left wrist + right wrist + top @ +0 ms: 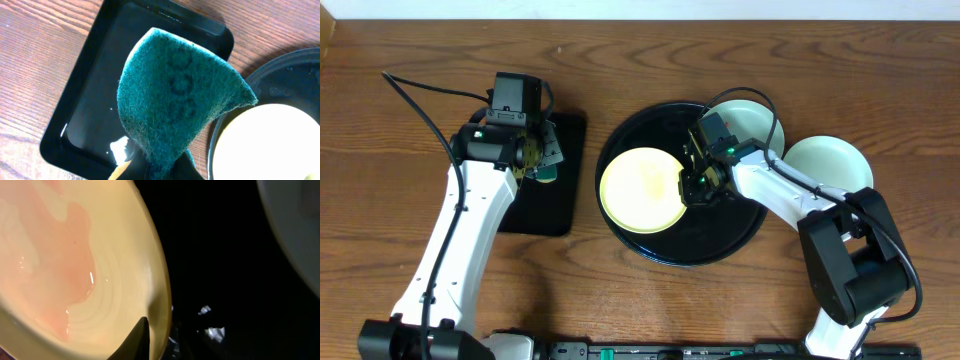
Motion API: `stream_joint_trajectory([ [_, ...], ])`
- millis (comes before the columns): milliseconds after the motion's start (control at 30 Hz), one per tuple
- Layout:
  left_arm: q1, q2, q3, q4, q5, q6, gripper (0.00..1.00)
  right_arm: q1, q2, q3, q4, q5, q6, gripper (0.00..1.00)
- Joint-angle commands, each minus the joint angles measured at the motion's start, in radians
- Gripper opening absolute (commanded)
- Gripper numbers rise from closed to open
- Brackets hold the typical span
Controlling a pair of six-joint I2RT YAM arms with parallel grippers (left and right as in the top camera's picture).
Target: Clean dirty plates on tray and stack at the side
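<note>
Where the overhead camera looks down on the counter (400, 60), the left claw (535, 160) hangs above the rectangular tray (545, 215), clamped on the green sponge (547, 176). The yellow plate (640, 190) lies in the round black tray (720, 240), with the right claw (695, 182) at its right edge. A blue-green plate (745, 112) overlaps the tray's far rim (how much rests inside is hidden). The other blue-green plate (825, 160) sits on the counter just beside it.

From the left wrist, the sponge stands bent, pinched at its base.

From the right wrist, a pink smear (70, 265) covers the yellow plate. One dark fingertip (141, 332) lies against its inner rim; whether the claw is pinching I cannot tell.
</note>
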Motion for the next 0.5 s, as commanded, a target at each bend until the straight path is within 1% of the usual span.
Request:
stream_joint_trajectory([
  [0, 0.004, 0.021, 0.014, -0.002, -0.005, 0.002, 0.08, -0.008, 0.027, -0.003, -0.009, -0.037, -0.014, 0.17],
  [67, 0.004, 0.025, 0.014, -0.002, -0.005, 0.002, 0.08, -0.013, 0.035, -0.003, -0.009, -0.046, -0.014, 0.14],
  [133, 0.004, 0.027, 0.014, -0.002, -0.005, 0.002, 0.08, -0.021, 0.037, -0.002, -0.009, -0.057, -0.014, 0.01],
  [233, 0.004, 0.027, 0.014, -0.002, -0.005, 0.002, 0.08, -0.031, 0.036, 0.014, -0.029, -0.061, -0.015, 0.01],
  [333, 0.004, 0.027, 0.014, -0.002, -0.005, 0.002, 0.08, -0.026, 0.015, 0.051, -0.065, -0.055, -0.06, 0.01],
  [467, 0.004, 0.027, 0.014, -0.002, -0.006, 0.002, 0.08, -0.004, -0.044, 0.125, -0.151, 0.08, -0.078, 0.01],
])
